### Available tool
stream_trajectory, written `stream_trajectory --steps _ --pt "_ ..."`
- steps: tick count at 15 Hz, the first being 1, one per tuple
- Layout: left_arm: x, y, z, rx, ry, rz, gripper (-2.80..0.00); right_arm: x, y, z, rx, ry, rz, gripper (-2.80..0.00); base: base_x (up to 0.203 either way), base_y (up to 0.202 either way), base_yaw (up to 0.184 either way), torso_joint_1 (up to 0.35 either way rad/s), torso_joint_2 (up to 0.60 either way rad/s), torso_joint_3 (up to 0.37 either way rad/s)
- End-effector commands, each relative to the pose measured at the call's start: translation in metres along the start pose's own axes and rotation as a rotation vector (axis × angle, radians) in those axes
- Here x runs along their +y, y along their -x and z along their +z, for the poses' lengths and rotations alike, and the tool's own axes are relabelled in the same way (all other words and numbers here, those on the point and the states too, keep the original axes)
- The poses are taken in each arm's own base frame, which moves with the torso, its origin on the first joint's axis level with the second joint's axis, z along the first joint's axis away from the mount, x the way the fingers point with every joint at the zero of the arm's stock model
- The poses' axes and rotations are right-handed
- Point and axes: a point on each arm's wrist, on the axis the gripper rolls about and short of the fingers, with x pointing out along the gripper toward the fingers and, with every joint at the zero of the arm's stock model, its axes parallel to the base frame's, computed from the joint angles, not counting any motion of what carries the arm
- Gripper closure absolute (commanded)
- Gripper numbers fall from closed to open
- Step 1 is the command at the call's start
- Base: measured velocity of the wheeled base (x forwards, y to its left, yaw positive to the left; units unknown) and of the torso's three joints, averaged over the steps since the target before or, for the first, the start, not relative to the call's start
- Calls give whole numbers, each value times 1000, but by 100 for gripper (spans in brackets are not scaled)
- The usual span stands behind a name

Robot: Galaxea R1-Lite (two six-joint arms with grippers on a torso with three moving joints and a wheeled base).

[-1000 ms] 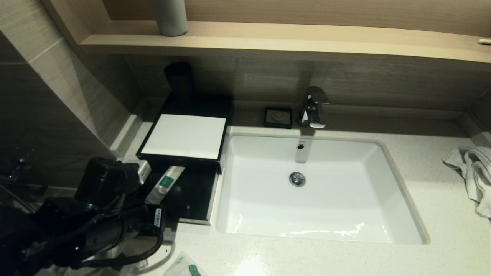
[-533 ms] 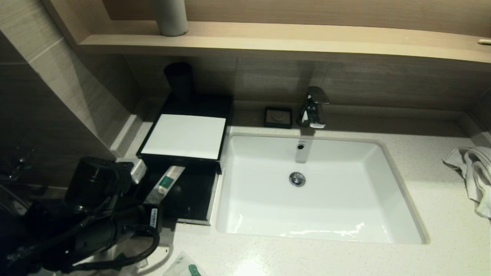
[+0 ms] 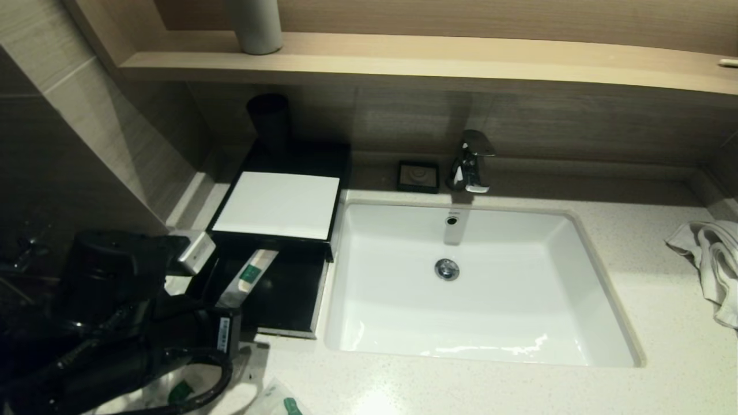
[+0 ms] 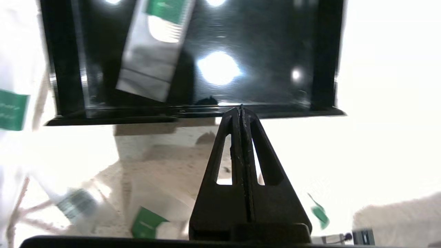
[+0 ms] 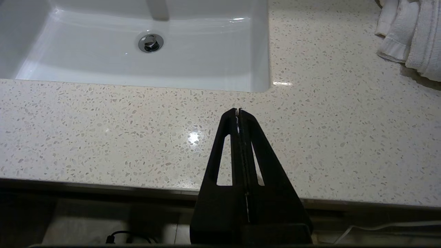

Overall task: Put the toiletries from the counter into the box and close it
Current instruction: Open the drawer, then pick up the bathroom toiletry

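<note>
The black box (image 3: 277, 204) with its white top panel stands left of the sink, and its front drawer (image 3: 288, 300) is pulled out. One long sachet (image 3: 245, 276) with a green label lies inside the drawer (image 4: 241, 69), seen in the left wrist view as a pale sachet (image 4: 151, 62). More toiletries lie on the counter (image 3: 663, 346) in front of the box: a sachet (image 3: 184, 392) and another sachet (image 3: 285, 403). My left gripper (image 4: 240, 109) is shut and empty, tips just before the drawer's front edge. My right gripper (image 5: 238, 111) is shut and empty over the counter's front edge.
The white sink (image 3: 478, 282) fills the middle, with the tap (image 3: 470, 161) and a small black square dish (image 3: 418, 176) behind it. A white towel (image 3: 712, 259) lies at the right. A wooden shelf (image 3: 403, 57) runs above, and a dark cup (image 3: 268, 118) stands behind the box.
My left arm has drawn back toward the near left, away from the drawer, uncovering a green-labelled sachet on the counter. The sachet in the drawer stays put.
</note>
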Motion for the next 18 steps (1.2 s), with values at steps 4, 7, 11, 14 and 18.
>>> stream_trajectory --steps 4,7,11,14,18 --pt "-30 29 -2 42 -116 -142 0 0 0 0 1 0 0 0 0 0 0 0 0 0" --pt "-31 33 -2 104 -156 -132 0 0 0 0 0 0 0 0 0 0 0 0 0 0" --pt "-30 30 -12 226 -226 -103 0 0 0 0 0 0 0 0 0 0 0 0 0 0" --pt "-35 27 -14 272 -257 -108 0 0 0 0 0 0 0 0 0 0 0 0 0 0" --pt "-46 20 -24 336 -314 -122 0 0 0 0 0 -1 0 0 0 0 0 0 0 0"
